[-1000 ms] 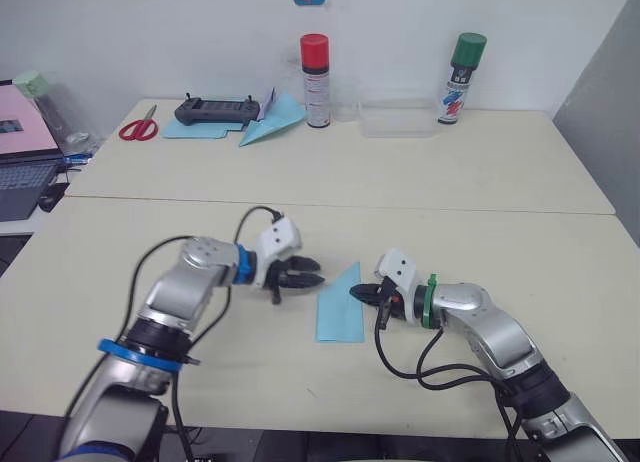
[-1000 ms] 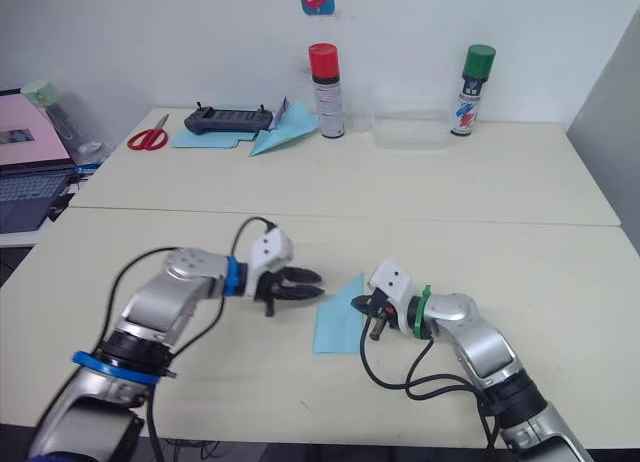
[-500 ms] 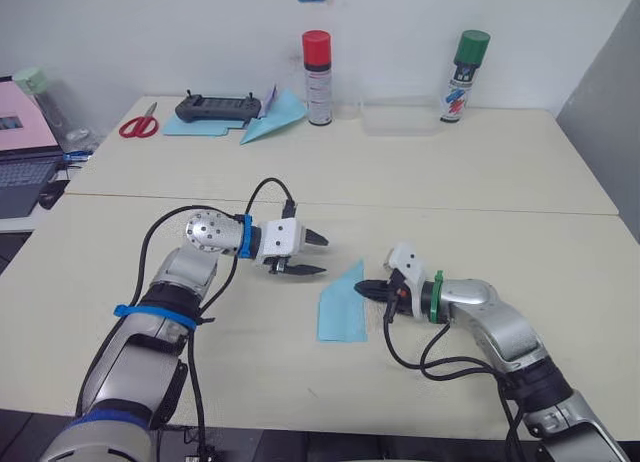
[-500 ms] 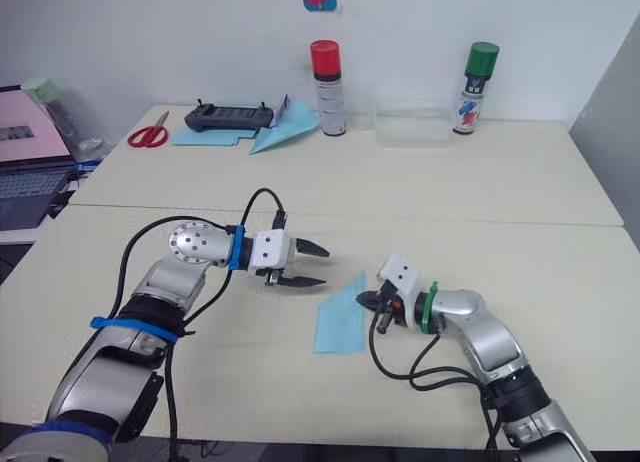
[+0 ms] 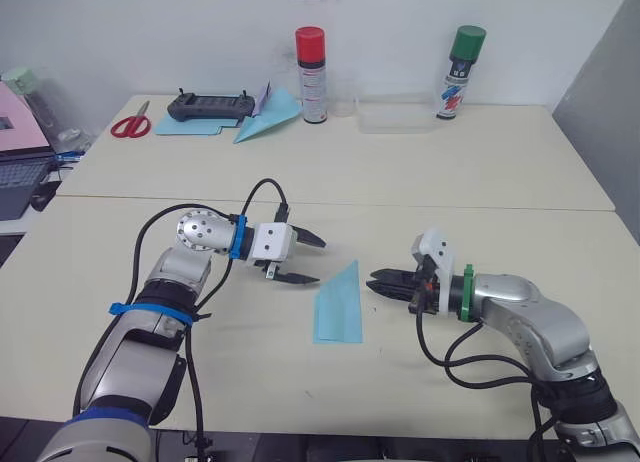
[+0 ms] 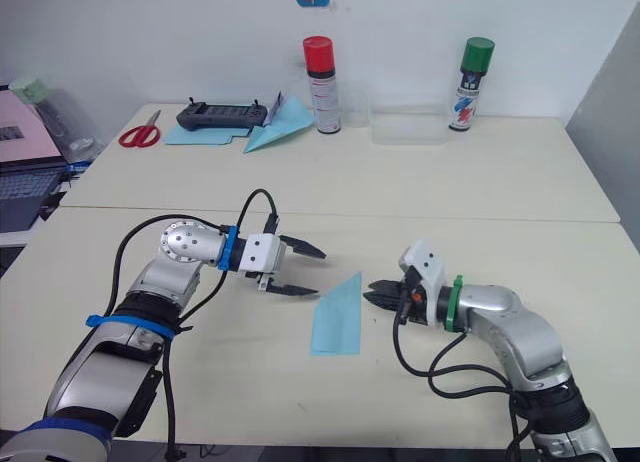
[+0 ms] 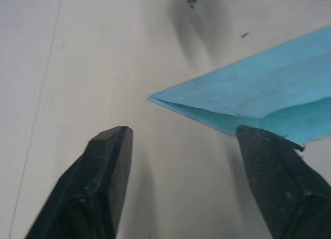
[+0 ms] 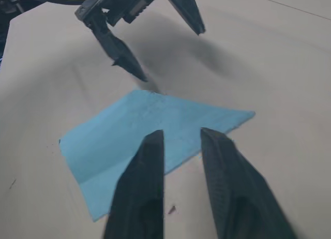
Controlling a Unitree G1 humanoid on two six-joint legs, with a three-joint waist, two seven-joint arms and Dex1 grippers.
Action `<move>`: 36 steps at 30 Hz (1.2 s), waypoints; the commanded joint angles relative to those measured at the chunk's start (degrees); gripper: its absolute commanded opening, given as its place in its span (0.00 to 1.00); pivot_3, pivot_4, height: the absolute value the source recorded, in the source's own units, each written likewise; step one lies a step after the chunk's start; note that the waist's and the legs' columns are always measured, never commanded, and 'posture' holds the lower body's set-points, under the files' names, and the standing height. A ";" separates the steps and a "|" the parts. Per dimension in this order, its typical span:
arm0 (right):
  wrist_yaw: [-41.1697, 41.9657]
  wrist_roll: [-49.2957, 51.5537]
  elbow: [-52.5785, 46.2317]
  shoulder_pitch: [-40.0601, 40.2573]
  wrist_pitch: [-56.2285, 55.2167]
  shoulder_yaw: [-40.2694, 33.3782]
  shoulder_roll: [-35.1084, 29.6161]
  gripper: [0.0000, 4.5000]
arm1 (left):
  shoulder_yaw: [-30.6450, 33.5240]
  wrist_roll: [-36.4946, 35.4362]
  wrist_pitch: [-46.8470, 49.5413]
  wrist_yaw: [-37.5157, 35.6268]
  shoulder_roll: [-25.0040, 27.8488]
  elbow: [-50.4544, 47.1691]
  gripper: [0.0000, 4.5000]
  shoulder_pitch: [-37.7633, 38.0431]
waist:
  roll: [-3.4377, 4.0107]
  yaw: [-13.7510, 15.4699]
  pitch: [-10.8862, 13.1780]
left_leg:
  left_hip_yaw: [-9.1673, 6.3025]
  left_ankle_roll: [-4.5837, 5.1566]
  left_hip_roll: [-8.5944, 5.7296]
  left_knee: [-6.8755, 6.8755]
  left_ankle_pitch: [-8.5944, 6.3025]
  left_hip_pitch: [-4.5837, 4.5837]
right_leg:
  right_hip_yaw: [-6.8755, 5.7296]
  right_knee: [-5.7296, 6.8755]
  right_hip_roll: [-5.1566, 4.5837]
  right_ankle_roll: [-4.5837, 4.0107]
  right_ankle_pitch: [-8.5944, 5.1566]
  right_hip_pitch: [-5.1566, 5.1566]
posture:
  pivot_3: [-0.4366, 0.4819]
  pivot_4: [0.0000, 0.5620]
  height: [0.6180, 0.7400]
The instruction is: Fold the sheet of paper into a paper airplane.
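Your folded sheet of paper (image 5: 338,304) lies flat on the desk (image 5: 300,382) between both tools. Left tool (image 5: 310,259) is spread wide; right tool (image 5: 374,281) nearly closed, gripping nothing.

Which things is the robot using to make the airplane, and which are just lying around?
For the job:
the sheet of paper
the left pincer
the right pincer

Just lying around:
the scissors
the black controller
the finished paper plane
the red-capped can
the green-capped can
the clear box
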 commanded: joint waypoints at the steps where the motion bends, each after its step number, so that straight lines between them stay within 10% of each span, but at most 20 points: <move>1: 0.11 1.47 -4.84 1.21 -0.58 -2.34 -2.20 0.54 | 1.13 0.23 -7.66 0.08 -0.56 3.43 1.00 -2.45 | -0.02 0.03 0.02 | 0.00 0.00 0.00 0.01 0.00 0.00 | 0.00 0.00 0.00 0.02 -0.01 0.00 | 0.48 0.27 1.00; 4: 0.23 2.33 -7.85 3.47 -0.68 -3.35 -4.26 0.78 | 0.63 0.54 -12.33 -0.39 -1.84 6.93 1.00 -3.92 | -0.06 0.22 0.04 | -0.01 0.00 0.00 0.01 0.00 -0.02 | -0.01 -0.01 0.00 0.01 -0.01 0.00 | 0.48 0.27 1.00; 23: -4.53 5.55 -12.83 10.04 0.26 -7.92 -7.22 0.78 | -1.08 -1.32 -21.33 -9.76 -8.52 14.56 1.00 -7.58 | -0.33 0.36 0.20 | -0.01 0.01 -0.01 0.06 0.00 -0.03 | 0.00 0.04 0.01 -0.03 0.03 0.01 | 0.48 0.27 1.00; 36: -6.22 3.22 -9.60 9.23 -2.93 -6.60 -5.69 0.79 | -5.88 -3.52 -24.10 -10.33 -7.62 11.95 0.17 -5.90 | -0.35 0.37 0.21 | -0.02 0.01 -0.01 0.13 0.01 -0.02 | 0.00 0.07 0.01 -0.06 0.04 0.05 | 0.48 0.27 1.00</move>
